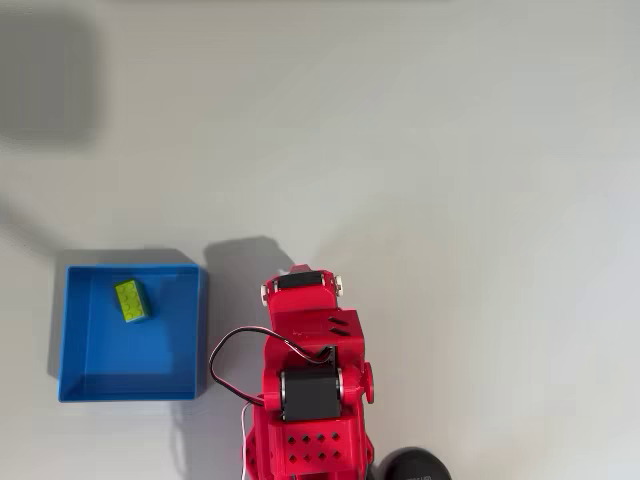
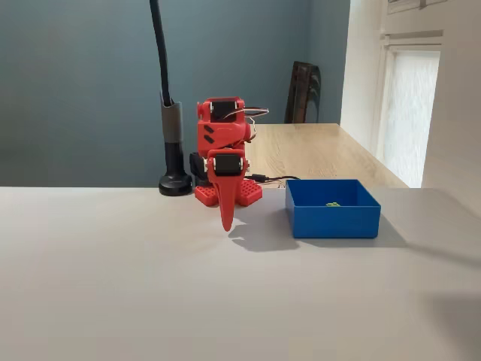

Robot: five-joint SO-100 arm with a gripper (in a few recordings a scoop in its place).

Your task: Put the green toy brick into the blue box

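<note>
A small lime-green studded plastic brick (image 1: 131, 301) lies inside the shallow, square bright blue plastic tray (image 1: 75, 385), near its upper edge in the overhead view. The red arm (image 1: 305, 385) is folded beside the tray on the pale grey table (image 1: 450, 150), its pointed gripper (image 2: 226, 219) hanging down empty, fingers pressed together.

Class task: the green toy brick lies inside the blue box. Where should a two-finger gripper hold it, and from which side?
Probably from above: the blue box walls block side approaches. Close the fingers across the two long sides of the green toy brick, which lies slightly slanted with bare floor around it, so turn the gripper to match.
</note>
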